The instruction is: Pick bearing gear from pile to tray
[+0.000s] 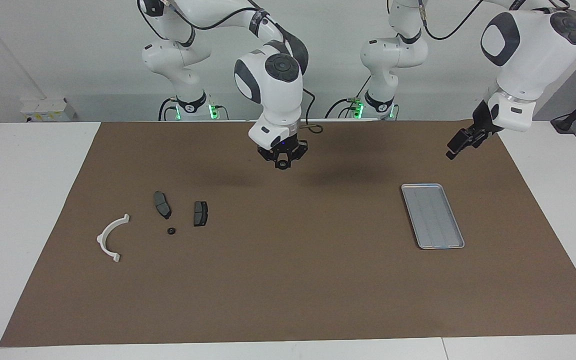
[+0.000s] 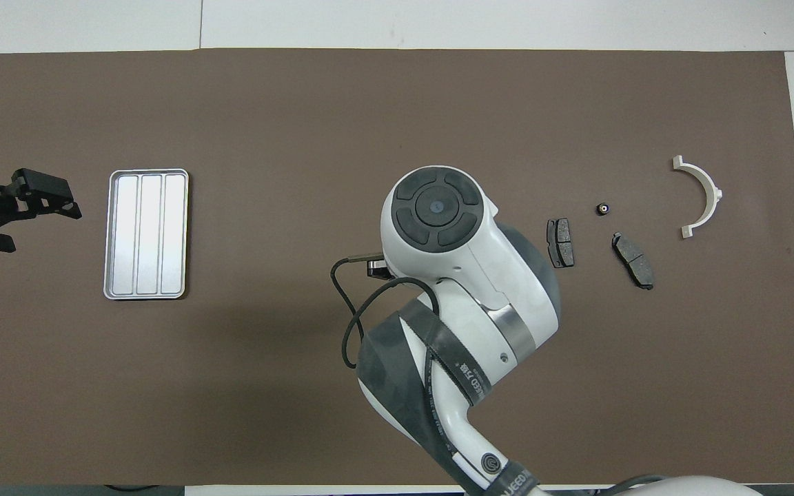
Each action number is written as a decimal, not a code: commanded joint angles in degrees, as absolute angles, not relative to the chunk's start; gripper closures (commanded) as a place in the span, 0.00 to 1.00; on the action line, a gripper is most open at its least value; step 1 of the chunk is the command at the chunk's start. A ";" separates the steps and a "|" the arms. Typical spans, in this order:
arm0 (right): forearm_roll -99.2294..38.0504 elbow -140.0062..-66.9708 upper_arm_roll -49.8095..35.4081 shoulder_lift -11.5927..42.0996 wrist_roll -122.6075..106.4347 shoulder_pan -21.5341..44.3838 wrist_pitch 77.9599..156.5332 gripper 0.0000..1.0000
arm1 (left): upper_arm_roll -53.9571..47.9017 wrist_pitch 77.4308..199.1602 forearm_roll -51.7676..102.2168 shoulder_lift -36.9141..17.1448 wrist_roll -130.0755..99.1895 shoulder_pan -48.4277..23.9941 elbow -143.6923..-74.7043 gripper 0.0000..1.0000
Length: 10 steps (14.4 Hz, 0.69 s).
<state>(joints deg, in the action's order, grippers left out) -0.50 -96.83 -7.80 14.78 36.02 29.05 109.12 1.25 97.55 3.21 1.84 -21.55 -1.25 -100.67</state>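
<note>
My right gripper (image 1: pixel 282 163) hangs over the bare mat between the pile and the tray, shut on a small black ring, the bearing gear (image 1: pixel 282 164). In the overhead view the arm's own wrist hides that gripper. The pile lies toward the right arm's end: a white arc (image 1: pixel 112 237), two dark brake pads (image 1: pixel 162 204) (image 1: pixel 200 213) and a tiny black round piece (image 1: pixel 171 231). The silver tray (image 1: pixel 433 216) lies empty toward the left arm's end. My left gripper (image 1: pixel 460 145) waits open, in the air beside the tray (image 2: pixel 146 234).
A brown mat (image 1: pixel 293 280) covers the table, with white tabletop (image 1: pixel 28 200) around it. The right arm's cable (image 2: pixel 345 324) loops down near its wrist.
</note>
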 commanded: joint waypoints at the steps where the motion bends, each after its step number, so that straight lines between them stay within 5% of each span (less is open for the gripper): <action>1: -0.79 -101.33 -7.82 14.23 40.15 31.19 115.73 0.86 | 1.41 100.80 2.64 4.92 -23.03 -2.81 -105.28 0.00; 10: -0.09 -103.79 -7.73 20.56 41.75 33.40 125.58 0.86 | 1.32 106.34 2.64 6.50 -24.52 -4.57 -111.53 0.00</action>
<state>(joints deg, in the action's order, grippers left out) -0.50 -101.84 -7.50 20.13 42.18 33.98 122.76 0.90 103.90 3.21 4.25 -23.44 -3.83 -108.14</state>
